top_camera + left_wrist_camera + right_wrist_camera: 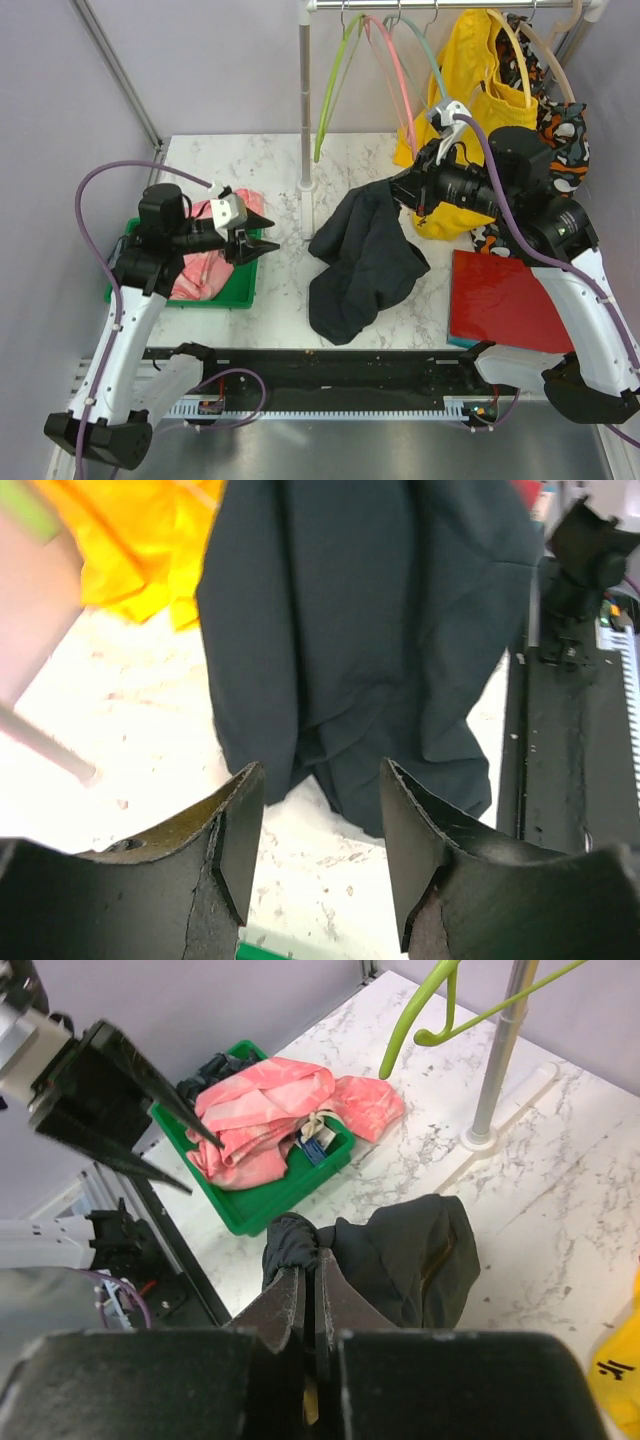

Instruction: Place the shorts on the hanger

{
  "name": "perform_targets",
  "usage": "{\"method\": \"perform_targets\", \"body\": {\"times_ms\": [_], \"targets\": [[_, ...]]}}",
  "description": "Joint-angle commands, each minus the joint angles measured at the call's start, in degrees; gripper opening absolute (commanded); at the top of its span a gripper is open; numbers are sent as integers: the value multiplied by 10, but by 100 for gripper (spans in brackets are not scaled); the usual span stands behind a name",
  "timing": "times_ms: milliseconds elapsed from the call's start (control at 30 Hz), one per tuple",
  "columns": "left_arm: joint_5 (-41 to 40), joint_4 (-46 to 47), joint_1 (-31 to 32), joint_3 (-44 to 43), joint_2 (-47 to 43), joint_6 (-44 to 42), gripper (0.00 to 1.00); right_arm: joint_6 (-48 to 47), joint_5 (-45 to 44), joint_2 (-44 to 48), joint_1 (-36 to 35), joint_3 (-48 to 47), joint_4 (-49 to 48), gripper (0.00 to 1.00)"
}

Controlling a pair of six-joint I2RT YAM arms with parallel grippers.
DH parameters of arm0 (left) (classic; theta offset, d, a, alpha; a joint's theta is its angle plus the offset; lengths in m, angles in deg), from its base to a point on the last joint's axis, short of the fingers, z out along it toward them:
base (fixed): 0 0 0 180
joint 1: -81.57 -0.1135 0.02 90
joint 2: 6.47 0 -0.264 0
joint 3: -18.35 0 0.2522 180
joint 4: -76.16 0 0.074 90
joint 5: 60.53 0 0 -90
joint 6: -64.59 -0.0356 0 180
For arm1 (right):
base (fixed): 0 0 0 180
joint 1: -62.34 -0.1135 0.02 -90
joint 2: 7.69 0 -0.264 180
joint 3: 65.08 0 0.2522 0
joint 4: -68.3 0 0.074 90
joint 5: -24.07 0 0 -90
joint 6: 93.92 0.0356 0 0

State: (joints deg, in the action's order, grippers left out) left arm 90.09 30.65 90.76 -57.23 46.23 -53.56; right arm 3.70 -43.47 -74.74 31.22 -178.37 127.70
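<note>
The dark shorts (pixel 365 260) hang from my right gripper (pixel 397 188), their lower part bunched on the marble table (pixel 270 160). The right wrist view shows that gripper (pixel 315 1260) shut on a bunched edge of the shorts (pixel 420 1260). My left gripper (pixel 262 241) is open and empty, to the left of the shorts and above the tray's right edge. Its fingers (pixel 240 840) point at the shorts (pixel 360 630) with bare table between them. The pale teal hanger (pixel 425 55) hangs on the rail at the back, above the right gripper.
A lime green hanger (pixel 335 80) and a pink hanger (pixel 392 60) share the rail with yellow shorts (pixel 480 80) and an orange-black garment (pixel 560 130). The rack pole (pixel 305 100) stands mid-table. A green tray (pixel 235 292) holds pink cloth (pixel 205 262). A red board (pixel 505 300) lies front right.
</note>
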Motion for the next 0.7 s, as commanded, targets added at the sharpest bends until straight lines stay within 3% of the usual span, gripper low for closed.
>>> {"method": "perform_targets", "body": {"times_ms": [0, 200, 267, 333, 500, 567, 667], "targets": [[-54, -16, 58, 19, -39, -43, 57, 90, 10, 6, 1, -14, -83, 0], [-98, -55, 158, 56, -54, -88, 60, 144, -16, 0, 0, -27, -180, 0], [-127, -51, 233, 74, -59, -78, 70, 147, -25, -5, 0, -23, -201, 0], [-221, -37, 341, 107, -61, -60, 71, 147, -32, -5, -1, 1, -214, 0], [-432, 55, 519, 141, -58, -63, 69, 150, -86, 0, -2, 47, -222, 0], [-491, 108, 605, 132, -32, -85, 69, 147, -115, 8, -3, 75, -227, 0], [-574, 153, 705, 110, 29, -192, 71, 144, -134, 6, -4, 100, -228, 0]]}}
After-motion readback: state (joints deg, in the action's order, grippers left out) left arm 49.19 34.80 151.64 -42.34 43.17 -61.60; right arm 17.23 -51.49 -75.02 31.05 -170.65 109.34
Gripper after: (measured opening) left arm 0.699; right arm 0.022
